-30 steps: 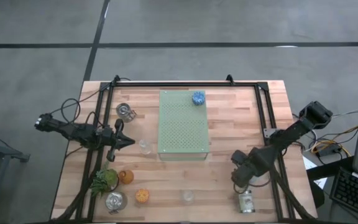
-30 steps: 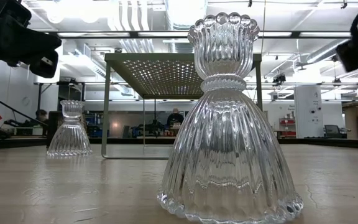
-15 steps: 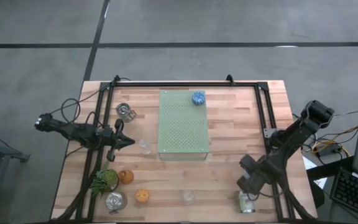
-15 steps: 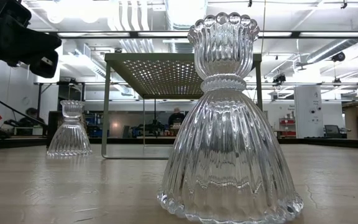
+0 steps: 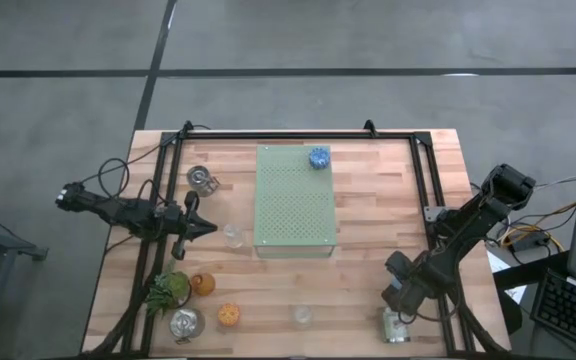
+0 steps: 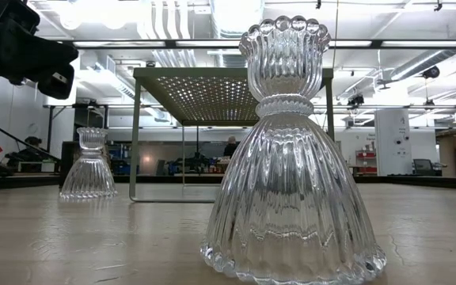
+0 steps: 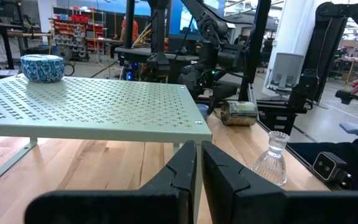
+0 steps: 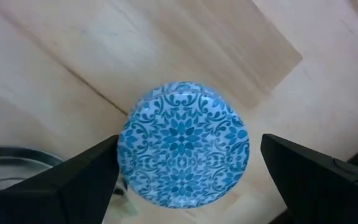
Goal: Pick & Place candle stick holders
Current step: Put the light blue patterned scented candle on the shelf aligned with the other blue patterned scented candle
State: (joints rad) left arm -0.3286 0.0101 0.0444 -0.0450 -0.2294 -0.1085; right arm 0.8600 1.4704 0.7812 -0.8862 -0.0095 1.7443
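Right gripper (image 5: 400, 296) near front right corner, fingers (image 8: 73, 180) spread wide astride blue holder (image 8: 184, 149), holding nothing, poised to clamp it.

R wrist cam looks straight down on a blue holder (image 8: 183, 144), round, w/ blue-and-white floral pattern across its face, sitting on the pale wood counter (image 8: 166, 43). R claw (image 8: 188, 171) is spread wide: one dark finger (image 8: 61, 183) at approx 8 o'clock of the holder, nearly touching its edge, the other finger (image 8: 319, 180) at approx 4 o'clock, w/ a clear gap. Holder lies between them. Silver holder rim (image 8: 14, 163) shows at 9 o'clock, partly behind the near finger.
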